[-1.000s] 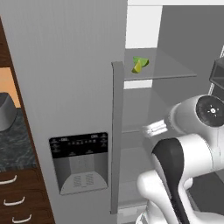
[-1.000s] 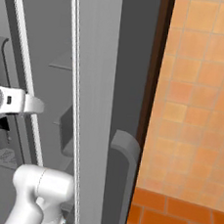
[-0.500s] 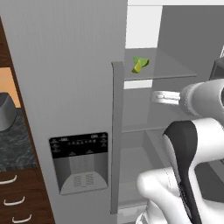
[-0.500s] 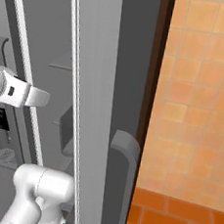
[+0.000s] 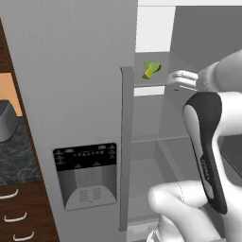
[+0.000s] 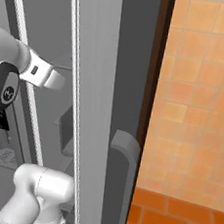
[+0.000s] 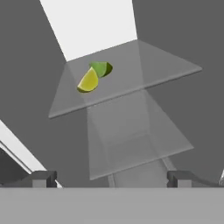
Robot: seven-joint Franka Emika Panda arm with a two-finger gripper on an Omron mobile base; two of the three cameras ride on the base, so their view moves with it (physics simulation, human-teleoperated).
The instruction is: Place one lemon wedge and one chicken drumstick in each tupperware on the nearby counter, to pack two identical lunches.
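Hand view shows a yellow-green lemon wedge (image 7: 94, 77) lying on a translucent grey shelf (image 7: 144, 72) inside an open fridge, toward the shelf's back left corner, its long axis slanting from lower left to upper right. The claw (image 7: 111, 178) stands wide open and empty, well short of the wedge. Left of the fridge door (image 5: 71, 94) runs a dark marbled bench (image 5: 16, 158) above wooden drawers (image 5: 21, 217).

- two lemon wedges (image 5: 151, 70) are set touching one another on the upper shelf (image 5: 163, 75) inside the open fridge (image 5: 156, 142), toward its left end.
- a lower shelf (image 7: 140, 151) is placed beneath it.
- the gripper (image 7: 111, 178) is held near the upper shelf, right of the wedges.
- the counter (image 5: 16, 158) is found left of the fridge, with drawers (image 5: 19, 212) below.
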